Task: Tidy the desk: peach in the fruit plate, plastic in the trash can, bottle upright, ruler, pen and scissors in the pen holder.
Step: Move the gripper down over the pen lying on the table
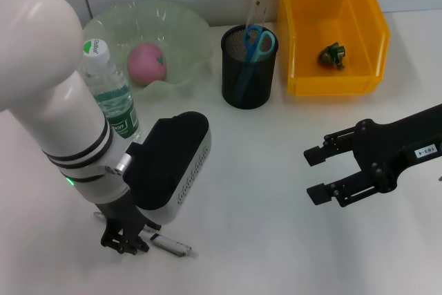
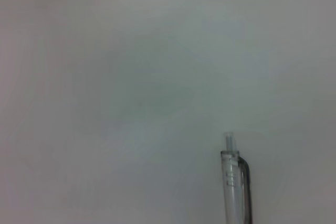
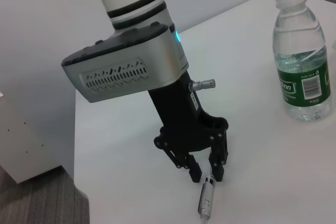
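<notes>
My left gripper [image 1: 128, 240] is low over the desk [image 1: 262, 240] near the front left. In the right wrist view its fingers [image 3: 195, 170] stand slightly apart, straddling the middle of the clear pen [image 3: 206, 203]. The pen [image 1: 173, 245] lies flat on the desk and also shows in the left wrist view [image 2: 234, 187]. The bottle [image 1: 110, 94] stands upright. The peach [image 1: 146, 63] lies in the fruit plate [image 1: 186, 25]. The scissors [image 1: 259, 43] and the ruler [image 1: 255, 13] stand in the pen holder [image 1: 247, 77]. The plastic [image 1: 333, 55] lies in the trash can [image 1: 331, 84]. My right gripper [image 1: 321, 174] is open and empty at the right.
The left arm's thick white forearm [image 1: 48, 94] fills the left side and stands close beside the bottle. Bare desk lies between the two grippers and in front of the pen holder.
</notes>
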Action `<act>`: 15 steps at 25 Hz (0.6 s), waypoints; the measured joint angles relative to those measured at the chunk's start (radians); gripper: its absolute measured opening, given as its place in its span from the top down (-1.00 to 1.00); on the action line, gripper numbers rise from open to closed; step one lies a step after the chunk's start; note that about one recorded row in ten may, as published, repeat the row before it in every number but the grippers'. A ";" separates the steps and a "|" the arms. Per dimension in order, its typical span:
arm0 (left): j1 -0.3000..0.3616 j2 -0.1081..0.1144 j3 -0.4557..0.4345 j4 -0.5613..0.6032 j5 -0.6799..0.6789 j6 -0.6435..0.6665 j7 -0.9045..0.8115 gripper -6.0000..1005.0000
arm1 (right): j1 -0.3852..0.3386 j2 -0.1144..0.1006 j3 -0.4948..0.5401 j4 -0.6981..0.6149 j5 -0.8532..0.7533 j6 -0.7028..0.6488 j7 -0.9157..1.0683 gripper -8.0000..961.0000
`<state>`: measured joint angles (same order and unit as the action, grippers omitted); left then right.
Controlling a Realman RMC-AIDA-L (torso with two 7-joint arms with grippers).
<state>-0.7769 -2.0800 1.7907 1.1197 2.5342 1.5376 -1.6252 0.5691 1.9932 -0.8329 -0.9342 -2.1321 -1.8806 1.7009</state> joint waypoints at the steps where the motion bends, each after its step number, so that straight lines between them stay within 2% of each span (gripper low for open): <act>1: 0.000 0.000 0.003 0.000 0.001 -0.004 -0.001 0.34 | 0.000 0.000 0.000 0.000 0.000 0.000 0.000 -0.59; 15: -0.001 0.000 0.008 -0.002 0.008 -0.012 -0.003 0.41 | 0.002 0.003 0.000 -0.005 -0.010 -0.010 0.017 -0.59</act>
<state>-0.7776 -2.0800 1.7983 1.1177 2.5424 1.5252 -1.6285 0.5708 1.9958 -0.8329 -0.9390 -2.1420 -1.8905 1.7180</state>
